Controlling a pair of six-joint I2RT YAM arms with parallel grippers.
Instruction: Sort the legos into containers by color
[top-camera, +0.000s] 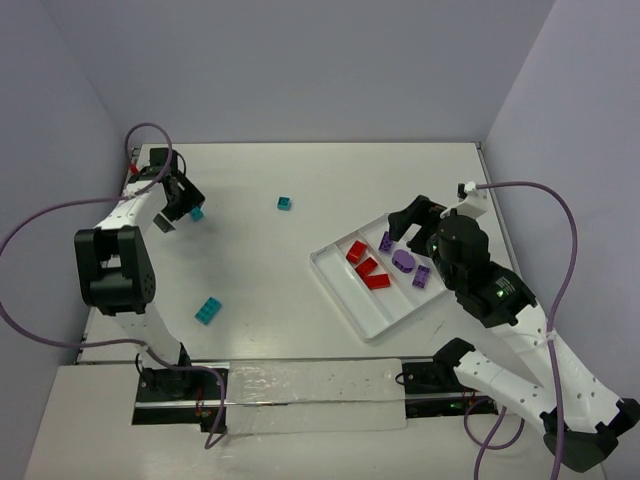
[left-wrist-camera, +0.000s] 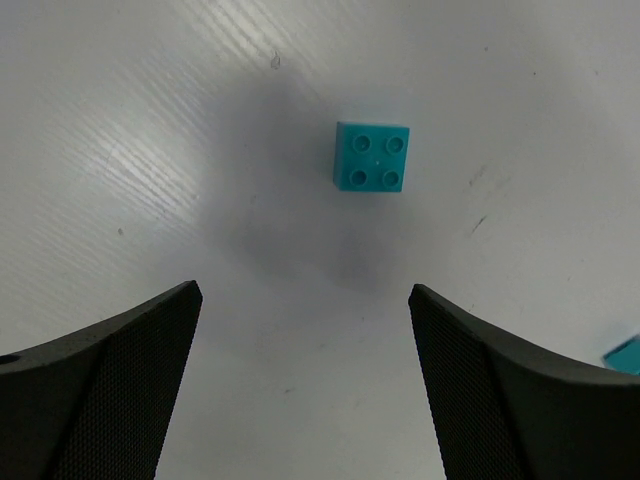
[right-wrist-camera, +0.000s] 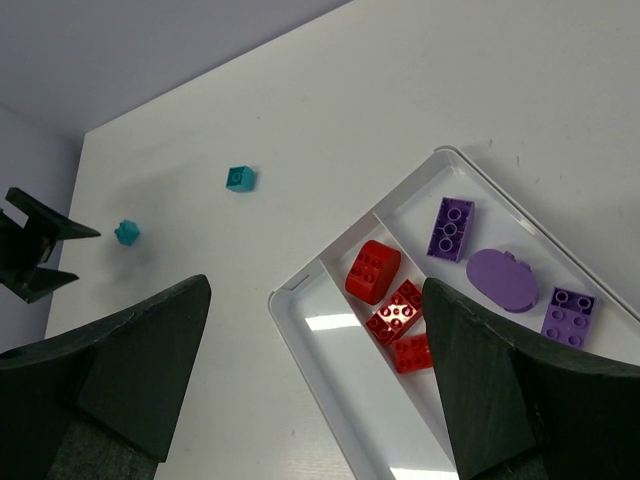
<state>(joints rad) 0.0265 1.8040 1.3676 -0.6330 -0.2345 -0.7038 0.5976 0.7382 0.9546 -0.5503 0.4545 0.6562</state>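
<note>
Nearest the arm bases, a long teal lego (top-camera: 208, 311) lay alone on the white table (top-camera: 300, 330), studs up and well apart from everything else. To its right sat the white tray (top-camera: 350, 292), set at an angle, its three long compartments running side by side. Three red legos (right-wrist-camera: 395, 312) lay close together in the middle compartment, one of them rounded. Three purple legos (right-wrist-camera: 451, 227) lay in a loose row in the compartment on the right-hand side: a studded rectangle, a flat oval and a smaller studded piece. The right tool (top-camera: 405, 228) hung over the far end of the tray. Its fingers (right-wrist-camera: 520, 390) were spread wide, with nothing held between them.

Farther out, on the left side of the table, the left tool (left-wrist-camera: 302, 295) pointed down at the bare surface. Its jaws were wide apart and it gripped nothing. A square teal lego (left-wrist-camera: 372, 157) with four studs lay flat just beyond its fingertips, ahead of the gap rather than inside it, and neither finger touched it. In the overhead view that piece sat just beside the tool. About level with it, another small teal lego (top-camera: 285, 203) rested near the middle of the table, between the left tool and the tray and well apart from both.
</note>
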